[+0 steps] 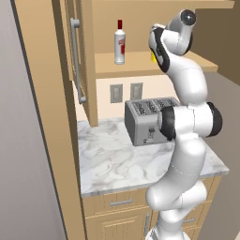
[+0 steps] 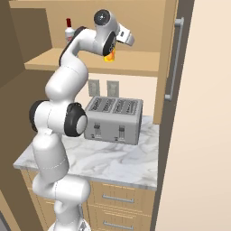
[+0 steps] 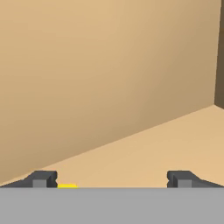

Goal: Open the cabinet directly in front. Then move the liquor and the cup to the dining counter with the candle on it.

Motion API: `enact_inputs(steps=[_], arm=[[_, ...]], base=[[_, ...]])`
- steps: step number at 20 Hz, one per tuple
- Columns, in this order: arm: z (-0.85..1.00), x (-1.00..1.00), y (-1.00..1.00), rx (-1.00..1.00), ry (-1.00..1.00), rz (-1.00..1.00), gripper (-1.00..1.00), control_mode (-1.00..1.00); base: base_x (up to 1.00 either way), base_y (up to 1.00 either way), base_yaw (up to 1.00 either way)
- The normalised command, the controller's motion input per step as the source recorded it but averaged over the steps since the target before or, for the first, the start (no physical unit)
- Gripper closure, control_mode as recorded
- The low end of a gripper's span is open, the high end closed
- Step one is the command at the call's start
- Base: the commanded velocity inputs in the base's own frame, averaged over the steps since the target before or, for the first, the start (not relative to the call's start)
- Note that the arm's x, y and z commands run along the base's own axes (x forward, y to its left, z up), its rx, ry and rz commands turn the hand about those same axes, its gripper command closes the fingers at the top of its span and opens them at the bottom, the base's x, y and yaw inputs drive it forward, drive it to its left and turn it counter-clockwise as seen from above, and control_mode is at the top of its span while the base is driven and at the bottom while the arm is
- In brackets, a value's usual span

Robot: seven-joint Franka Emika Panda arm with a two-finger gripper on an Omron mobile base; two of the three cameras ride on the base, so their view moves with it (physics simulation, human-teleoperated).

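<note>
Light-wood cabinet (image 1: 82,56) already open, panelled doors swung wide, long silver bar handle (image 1: 76,58) running down the left door. Smooth tan shelf (image 1: 131,62) and plain back wall inside, flat and matte.

On that shelf, slim clear-white glass liquor (image 1: 120,43) standing upright: narrow neck, red cap, red label. Well to its right, small bright yellow cup (image 2: 109,53) with a red-orange mark, mostly hidden behind the wrist of the white arm; seen as a sliver of yellow at the bottom edge of the hand view (image 3: 67,186), just beside the left fingertip.

Gripper (image 3: 112,179) reaching into the cabinet above the shelf, dark fingertips (image 3: 43,178) spread fully wide, holding nothing.

Below, short marble worktop (image 1: 112,164) with grey veining, glossy. Boxy brushed-metal toaster (image 2: 115,119) with four slots standing on it against the wall, two grey wall outlets (image 1: 125,92) above. Tan drawers (image 2: 117,198) with short silver handles beneath. Arm's bulky elbow standing in front of the toaster in the left base view.
</note>
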Motion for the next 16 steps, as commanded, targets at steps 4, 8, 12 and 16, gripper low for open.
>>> enact_inputs(steps=[4,8,12,16], arm=[[0.00,0.34,0.00,0.00,0.00,0.00,-1.00,-1.00],[-0.07,0.04,-0.01,0.00,0.05,0.00,-1.00,-1.00],[-0.42,-0.58,-0.05,0.00,0.04,0.00,-1.00,-1.00],[-0.11,-0.24,-0.01,0.00,0.01,0.00,-1.00,-1.00]], base=[[0.00,0.00,0.00],[0.00,0.00,0.00],[0.00,0.00,0.00],[0.00,0.00,0.00]])
